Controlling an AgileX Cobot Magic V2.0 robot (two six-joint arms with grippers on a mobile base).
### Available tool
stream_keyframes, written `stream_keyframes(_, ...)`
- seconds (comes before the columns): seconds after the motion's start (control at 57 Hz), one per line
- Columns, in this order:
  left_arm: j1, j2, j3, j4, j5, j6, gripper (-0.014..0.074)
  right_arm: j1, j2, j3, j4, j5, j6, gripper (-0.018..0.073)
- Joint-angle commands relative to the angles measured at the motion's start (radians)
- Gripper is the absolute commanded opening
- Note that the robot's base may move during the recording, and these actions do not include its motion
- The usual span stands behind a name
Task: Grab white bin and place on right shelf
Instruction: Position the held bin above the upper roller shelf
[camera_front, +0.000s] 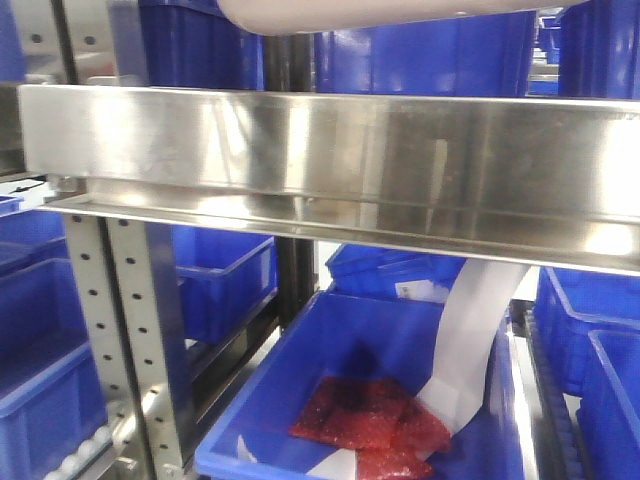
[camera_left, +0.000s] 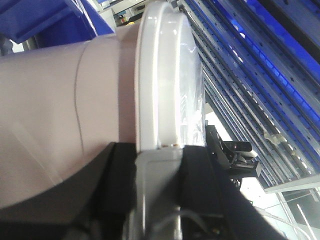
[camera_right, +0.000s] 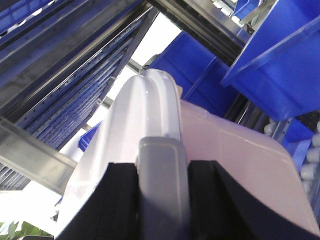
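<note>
Clamping the lidded rim at opposite ends, the left gripper (camera_left: 159, 155) and right gripper (camera_right: 162, 167) each had their black fingers (camera_left: 122, 172) closed on the white bin (camera_left: 60, 110), one finger on each side of the lip. The tub looked stiff, smooth and probably slippery, bulky rather than heavy, so the moulded rim seemed the soundest hold. Both wrists faced inward, carrying it between them. Beyond, its underside hung above the right shelf (camera_front: 330, 150), apparently clear of the bright front rail. Lower down sat a blue bin (camera_front: 290, 350) holding red packets (camera_front: 370, 420).
</note>
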Motion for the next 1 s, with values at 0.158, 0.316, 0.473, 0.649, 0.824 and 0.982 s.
stream_keyframes(0.158,-0.032,-0.062,-0.037,-0.087,0.224,0.013,-0.0126,0.023,-0.045,-0.035,0.061,0.117,0.0,0.0062)
stream_keyframes(0.316,-0.032,-0.062,-0.037,-0.087,0.224,0.013,-0.0126,0.023,-0.045,-0.035,0.061,0.117,0.0,0.0062)
stream_keyframes(0.473,-0.032,-0.062,-0.037,-0.087,0.224,0.013,-0.0126,0.023,-0.045,-0.035,0.061,0.117,0.0,0.0062)
stream_keyframes(0.649,-0.032,-0.062,-0.037,-0.087,0.224,0.013,-0.0126,0.023,-0.045,-0.035,0.061,0.117,0.0,0.0062)
stream_keyframes(0.824,-0.032,-0.062,-0.037,-0.087,0.224,0.013,-0.0126,0.023,-0.045,-0.035,0.061,0.117,0.0,0.0062)
stream_keyframes(0.982,-0.032,-0.062,-0.037,-0.087,0.222,0.013,-0.0126,0.023,-0.045,-0.035,0.061,0.117,0.0,0.0062)
